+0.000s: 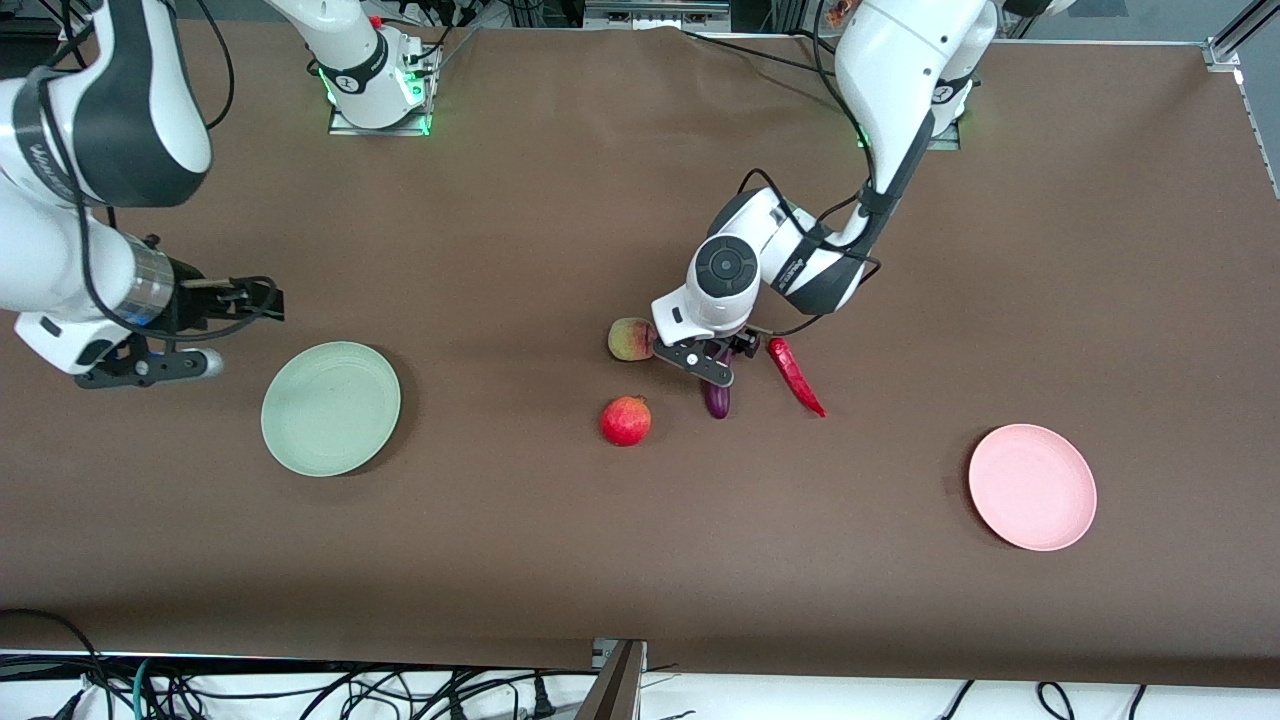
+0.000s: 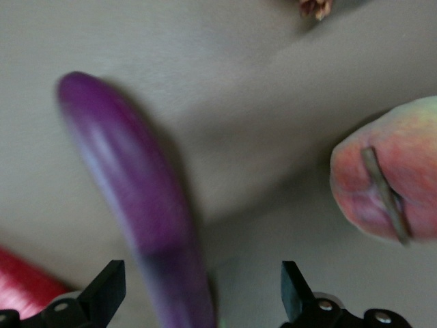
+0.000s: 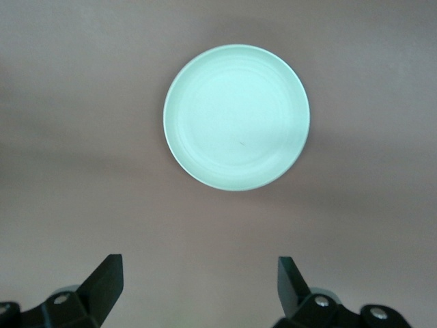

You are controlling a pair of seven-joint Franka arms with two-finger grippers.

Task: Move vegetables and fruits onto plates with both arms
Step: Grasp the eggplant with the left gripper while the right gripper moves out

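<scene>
My left gripper (image 1: 716,362) (image 2: 203,294) hangs low over the purple eggplant (image 1: 717,398) (image 2: 130,178), open, with one finger on each side of the stem end and neither touching. Beside it lie the red chili pepper (image 1: 796,376) (image 2: 24,283) and the peach-like fruit (image 1: 630,339) (image 2: 389,178). The red pomegranate-like fruit (image 1: 626,420) lies nearer the front camera. My right gripper (image 1: 258,297) (image 3: 199,283) is open and holds nothing, over bare table beside the pale green plate (image 1: 330,408) (image 3: 236,116). The pale pink plate (image 1: 1032,487) lies toward the left arm's end.
Brown cloth covers the table (image 1: 560,540). Both plates hold nothing. The arm bases (image 1: 378,95) stand along the table's farther edge. Loose cables (image 1: 300,690) hang below its nearer edge.
</scene>
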